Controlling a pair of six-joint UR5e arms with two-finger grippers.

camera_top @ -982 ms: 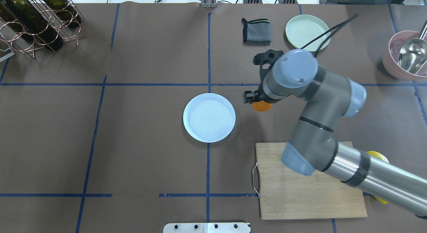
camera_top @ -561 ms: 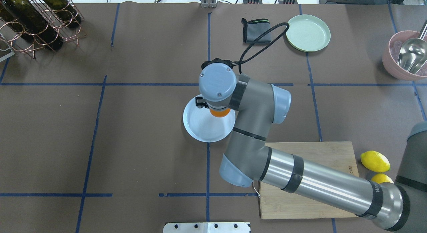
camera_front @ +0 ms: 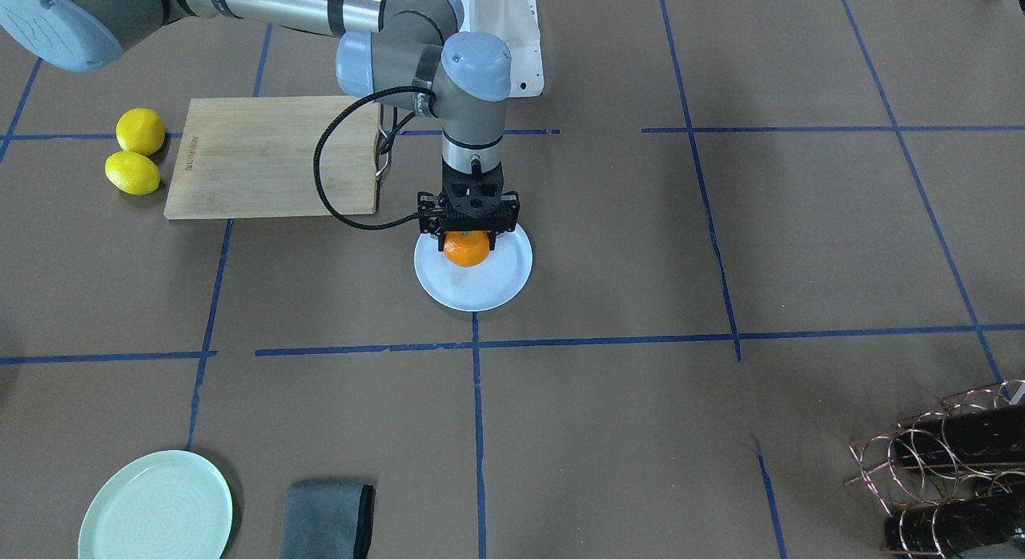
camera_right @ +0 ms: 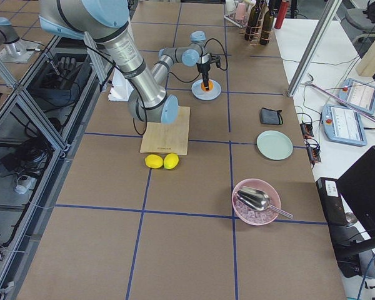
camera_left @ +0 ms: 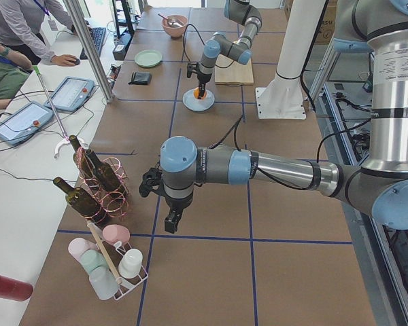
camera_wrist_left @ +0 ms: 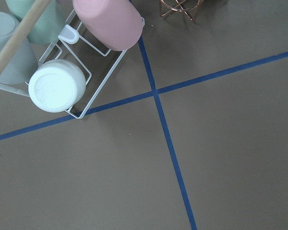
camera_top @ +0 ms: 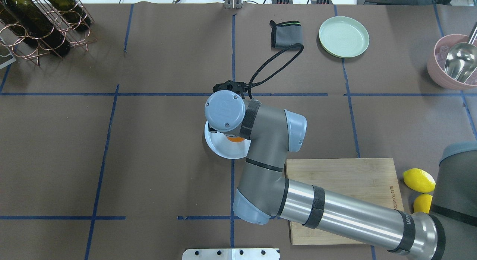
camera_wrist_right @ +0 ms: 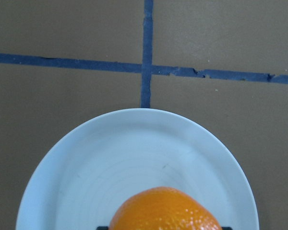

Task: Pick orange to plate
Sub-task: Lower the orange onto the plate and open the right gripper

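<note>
The orange [camera_front: 466, 250] is clamped between the black fingers of my right gripper [camera_front: 467, 240], which points straight down over the far half of the white plate [camera_front: 480, 299]. The right wrist view has the orange [camera_wrist_right: 165, 211] at its bottom edge with the plate [camera_wrist_right: 110, 158] spread below it. I cannot tell whether the fruit touches the plate. From overhead the wrist hides most of the orange [camera_top: 235, 139] and part of the plate [camera_top: 223, 151]. My left gripper [camera_left: 171, 221] hangs far off near the bottle rack, seen only from the side; I cannot tell its state.
A wooden cutting board [camera_front: 272, 154] lies beside the plate, with two lemons [camera_front: 136, 152] past it. A mint-green plate [camera_front: 156, 507] and a grey cloth [camera_front: 328, 519] sit at the operators' edge. A wine rack [camera_front: 945, 463] and a pink bowl with a scoop [camera_top: 456, 60] occupy corners.
My right gripper has carried the orange leftward from beside the plate to over it, then a little further across the plate.
</note>
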